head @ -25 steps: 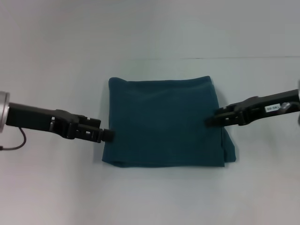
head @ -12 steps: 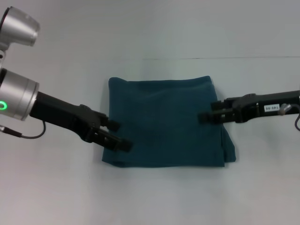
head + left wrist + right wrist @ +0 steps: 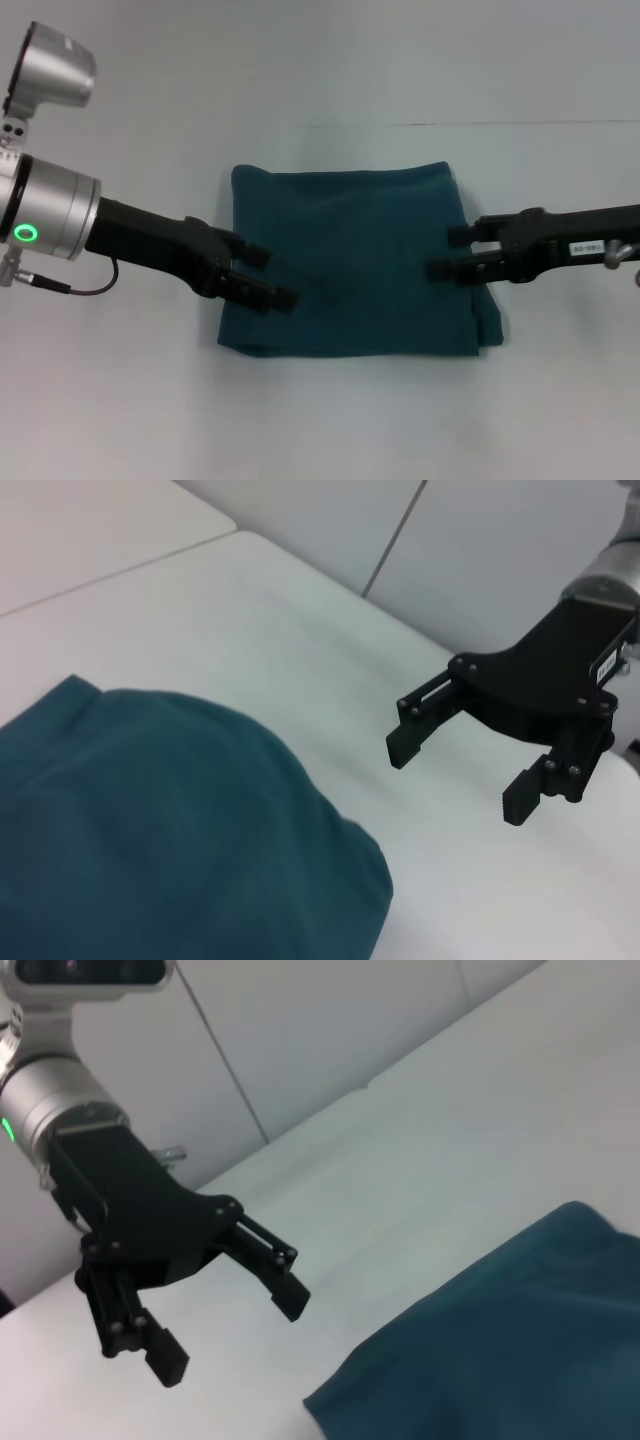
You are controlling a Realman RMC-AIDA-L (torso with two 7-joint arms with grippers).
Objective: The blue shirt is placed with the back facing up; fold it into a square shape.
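Observation:
The blue shirt (image 3: 350, 255) lies folded into a rough square at the middle of the white table, plain side up. My left gripper (image 3: 270, 277) hovers open over the shirt's left edge and holds nothing. My right gripper (image 3: 446, 252) hovers open over the right edge, also empty. The left wrist view shows the shirt (image 3: 150, 830) and, beyond its edge, the right gripper (image 3: 458, 780) with its fingers spread above the table. In the right wrist view the left gripper (image 3: 230, 1332) stands open above the table beside the shirt (image 3: 520, 1350).
The white table (image 3: 320, 420) surrounds the shirt on every side. A thin seam (image 3: 520, 124) crosses the table behind the shirt. A loose cable (image 3: 75, 290) hangs under the left arm. Pale wall panels (image 3: 480, 540) stand behind the table.
Both grippers have stayed open, the right one now a little wider. The left arm has moved in over the shirt's left edge. The right gripper has shifted slightly toward me.

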